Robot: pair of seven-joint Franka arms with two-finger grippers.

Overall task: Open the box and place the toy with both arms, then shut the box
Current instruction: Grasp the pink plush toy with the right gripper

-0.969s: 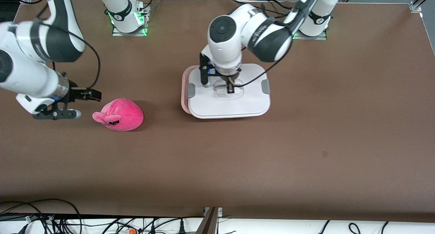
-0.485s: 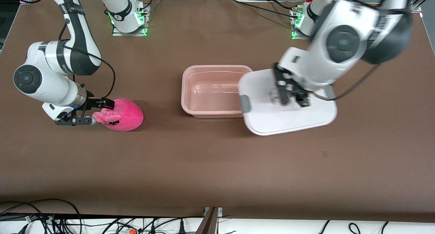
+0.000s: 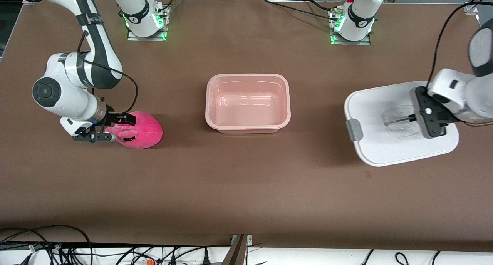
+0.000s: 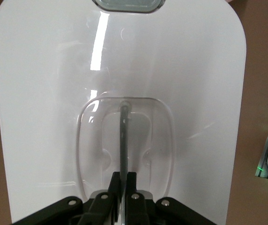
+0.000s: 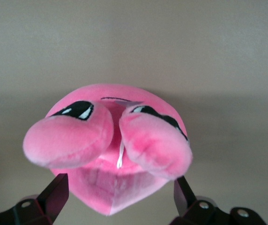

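Pink box point(image 3: 247, 103) lies uncovered because the left hand point(image 3: 414, 118), pinched shut on the lid point(image 3: 400, 123) handle, holds it aside, while the right hand point(image 3: 115, 127) straddles the toy point(image 3: 144, 130), wide open.

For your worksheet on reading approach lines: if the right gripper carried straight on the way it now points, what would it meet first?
The toy. The right gripper is open, with its fingers either side of the toy's ears; whether the pads already touch cannot be told.
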